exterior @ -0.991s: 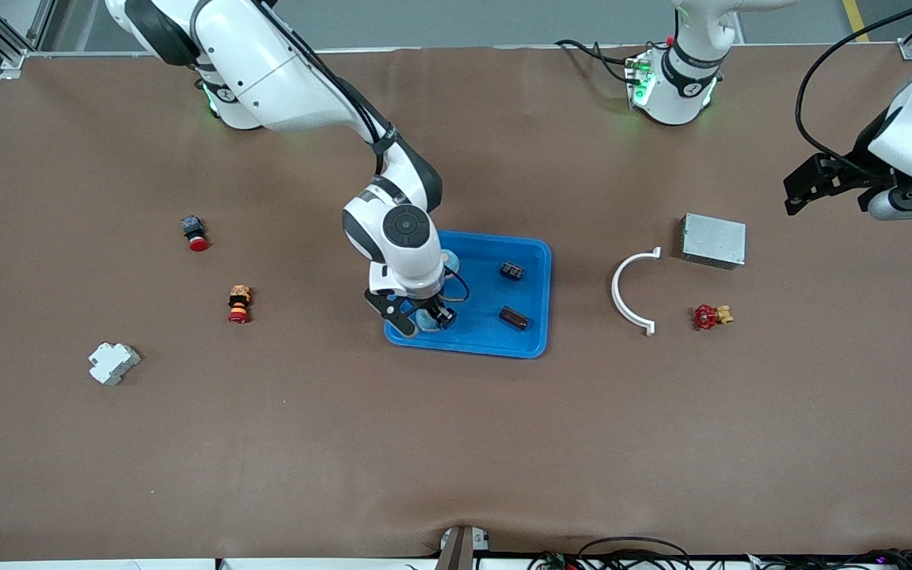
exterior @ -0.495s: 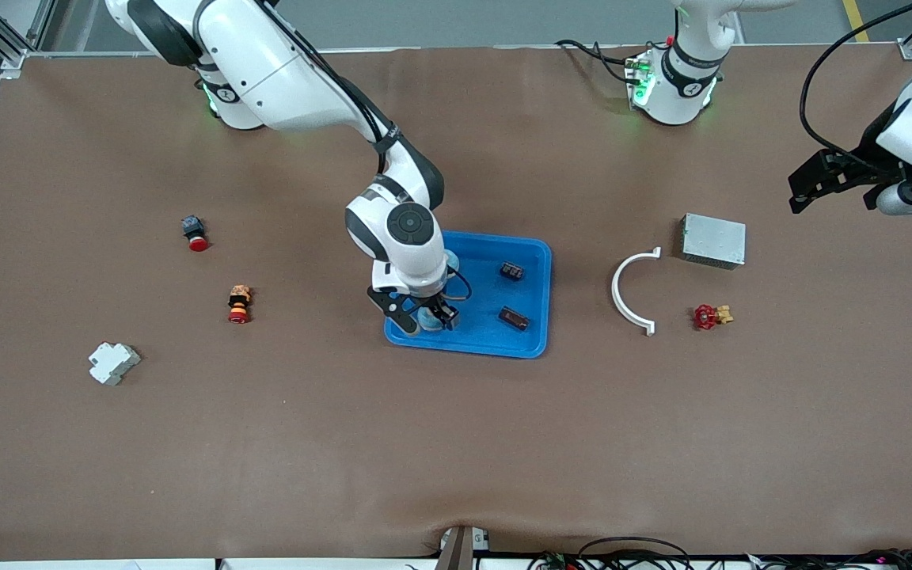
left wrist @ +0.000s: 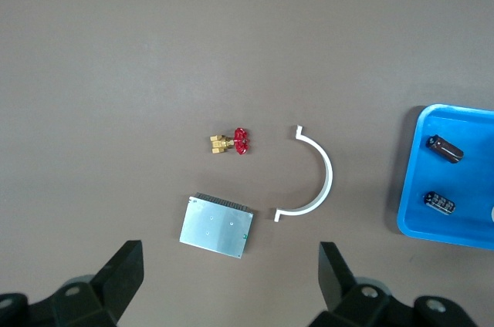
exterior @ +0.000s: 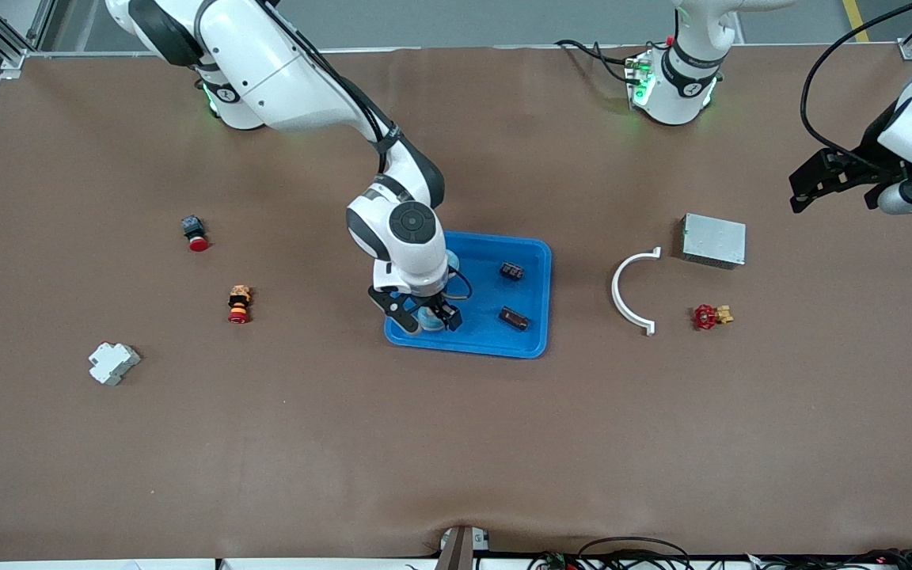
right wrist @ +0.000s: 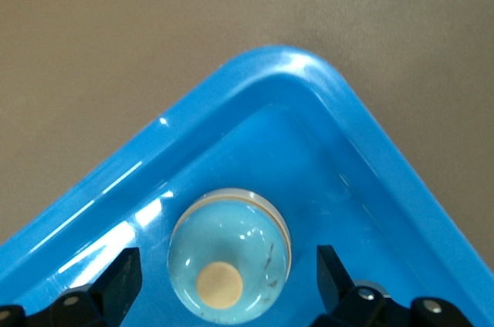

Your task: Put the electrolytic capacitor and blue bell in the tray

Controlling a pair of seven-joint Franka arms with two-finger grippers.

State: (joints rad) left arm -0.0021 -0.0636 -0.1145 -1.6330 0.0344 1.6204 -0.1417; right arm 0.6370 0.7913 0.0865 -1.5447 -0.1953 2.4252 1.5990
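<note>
The right gripper [exterior: 427, 318] has let go since a second ago: its fingers now stand spread on either side of the blue bell [right wrist: 229, 260], a pale, glassy blue dome with a tan spot, sitting in the tray [exterior: 533, 344] at the corner nearest the front camera on the right arm's end. Two dark electrolytic capacitors [exterior: 512, 271] [exterior: 514, 318] lie in the tray's other half, apart from each other. The left gripper [left wrist: 231, 284] has drifted a little and waits, fingers spread wide, over the table's left-arm end.
</note>
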